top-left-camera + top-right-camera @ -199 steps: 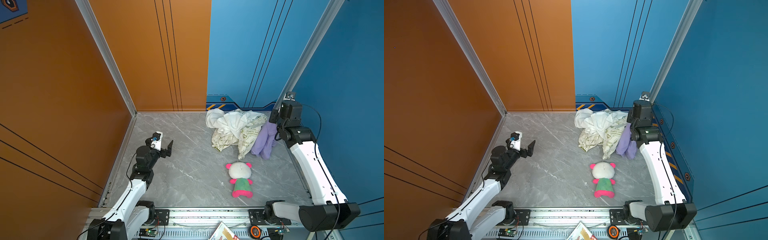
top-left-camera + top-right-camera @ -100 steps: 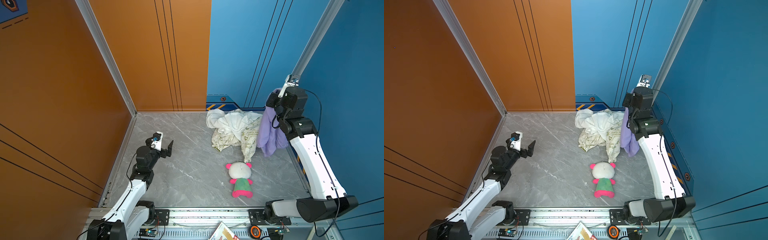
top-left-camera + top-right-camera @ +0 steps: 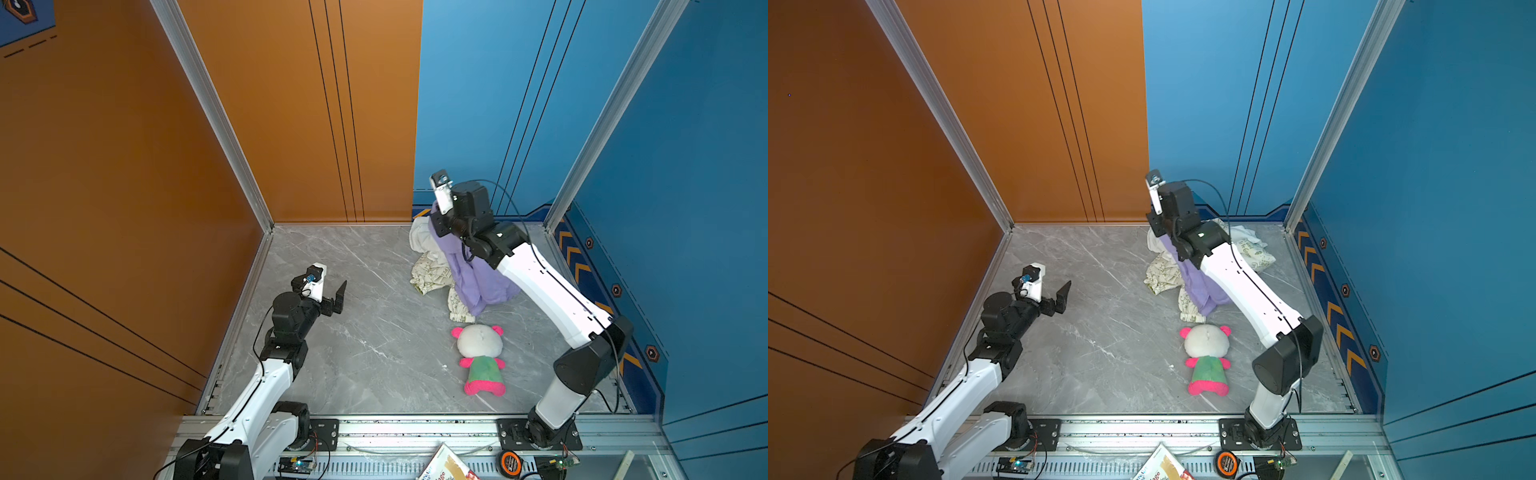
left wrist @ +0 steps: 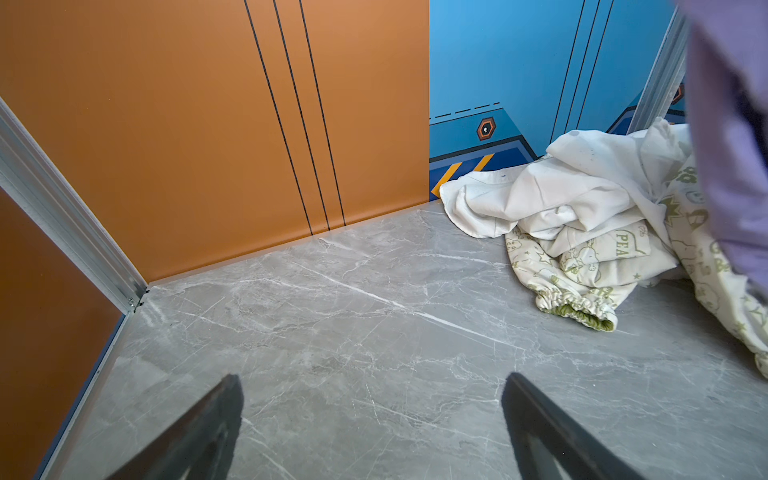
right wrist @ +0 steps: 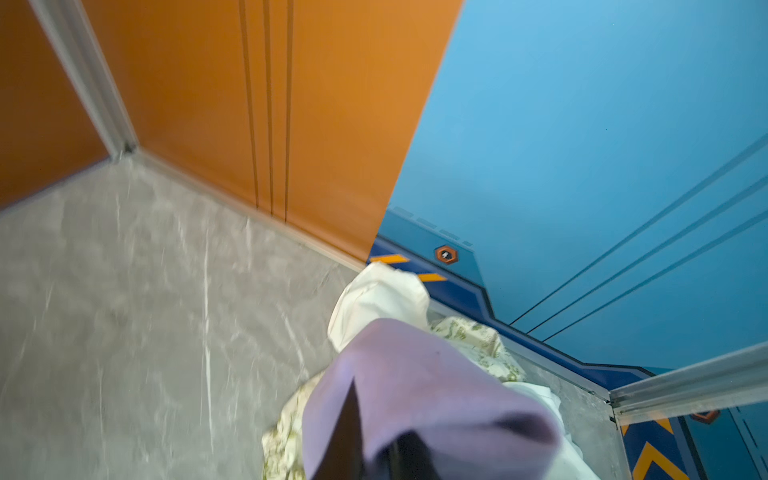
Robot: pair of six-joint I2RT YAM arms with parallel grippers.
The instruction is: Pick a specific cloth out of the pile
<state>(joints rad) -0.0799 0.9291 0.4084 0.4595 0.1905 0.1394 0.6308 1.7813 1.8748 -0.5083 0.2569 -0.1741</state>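
Note:
The lilac-purple cloth [image 3: 478, 274] [image 3: 1196, 286] hangs from my right gripper [image 3: 437, 216] [image 3: 1155, 232], which is raised over the back of the pile [image 3: 428, 266] [image 3: 1163, 270]. Its lower end bunches on the floor at the pile's near right side. In the right wrist view the cloth [image 5: 415, 382] drapes over the gripper [image 5: 374, 415] and hides most of it, with the jaws shut on its fabric. My left gripper [image 3: 332, 286] [image 3: 1055, 286] [image 4: 374, 378] hovers open and empty over the bare floor at the left, well away from the pile [image 4: 582, 208].
A pink-and-green plush bear [image 3: 480, 353] [image 3: 1206, 353] lies on the floor in front of the pile. Orange walls close off the left and back, blue walls the back right and right. A metal rail [image 3: 415, 428] runs along the front edge.
My right arm has risen and swung left across the pile, carrying the purple cloth up from the pile's right side. The left arm has not moved.

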